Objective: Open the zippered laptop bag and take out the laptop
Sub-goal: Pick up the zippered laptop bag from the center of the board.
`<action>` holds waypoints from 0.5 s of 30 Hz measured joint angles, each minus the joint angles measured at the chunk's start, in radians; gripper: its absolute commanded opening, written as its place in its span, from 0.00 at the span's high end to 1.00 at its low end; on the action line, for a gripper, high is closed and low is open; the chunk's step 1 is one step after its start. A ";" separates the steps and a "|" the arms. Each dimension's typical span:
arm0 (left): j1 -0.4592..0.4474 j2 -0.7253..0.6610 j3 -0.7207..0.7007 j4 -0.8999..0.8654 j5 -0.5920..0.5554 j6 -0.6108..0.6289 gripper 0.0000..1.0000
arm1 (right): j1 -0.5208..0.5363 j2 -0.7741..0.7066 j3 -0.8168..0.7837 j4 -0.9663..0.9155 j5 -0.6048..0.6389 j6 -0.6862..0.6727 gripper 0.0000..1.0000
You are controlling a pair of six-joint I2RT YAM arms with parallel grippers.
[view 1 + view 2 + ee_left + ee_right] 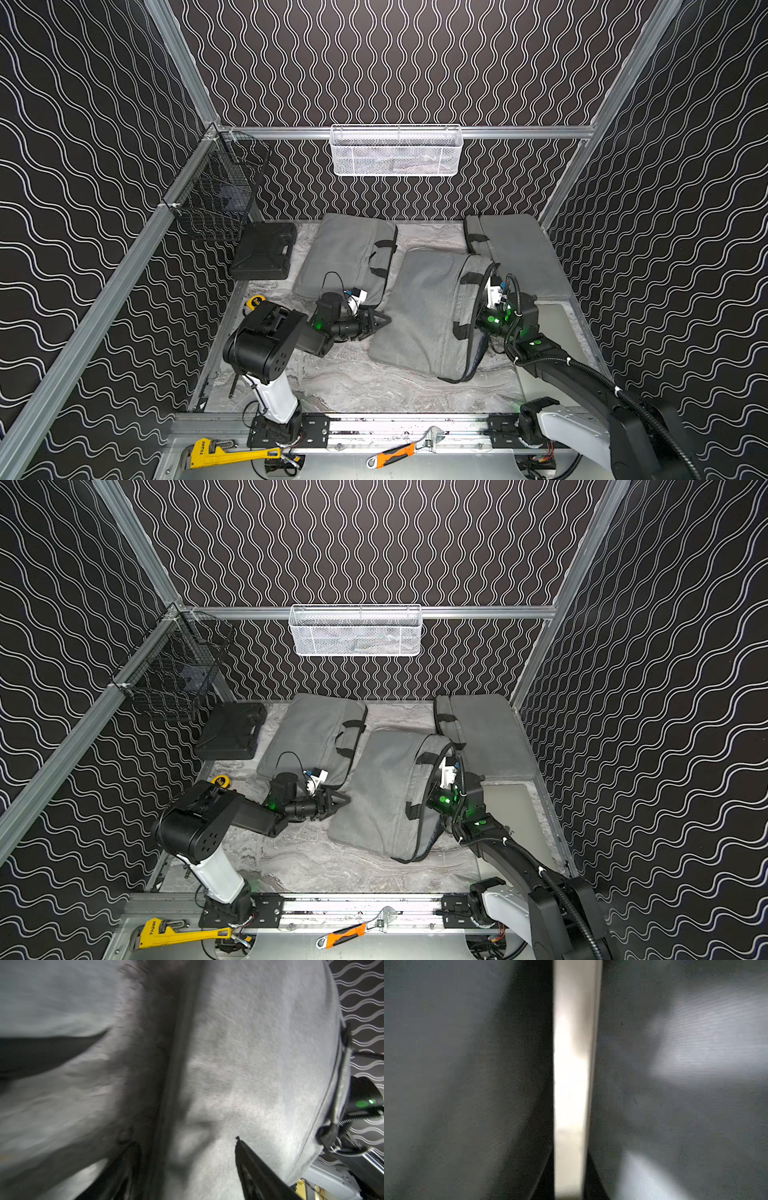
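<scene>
In both top views the grey laptop bag lies mid-table, its right side raised and its zippered mouth gaping. My right arm reaches into that mouth, so the bag hides its jaws there. In the right wrist view my right gripper is shut on a thin pale edge, the laptop, with dark lining on both sides. My left gripper stands open at the bag's left edge, its fingers either side of the seam.
Two more grey bags lie at the back, one left of centre and one right. A black case and a wire basket stand back left. A flat silver slab lies under my right arm. Wrenches rest on the front rail.
</scene>
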 measured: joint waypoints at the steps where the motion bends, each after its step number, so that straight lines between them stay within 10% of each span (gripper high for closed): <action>1: -0.002 0.009 0.000 0.025 0.005 -0.018 0.28 | -0.005 0.007 -0.005 0.017 -0.005 0.013 1.00; 8: -0.006 0.042 0.006 0.162 0.022 -0.126 0.81 | -0.043 0.018 -0.016 0.075 -0.025 0.082 1.00; 15: -0.006 -0.018 0.077 0.119 0.019 -0.134 1.00 | -0.084 -0.082 0.076 -0.086 -0.015 0.008 1.00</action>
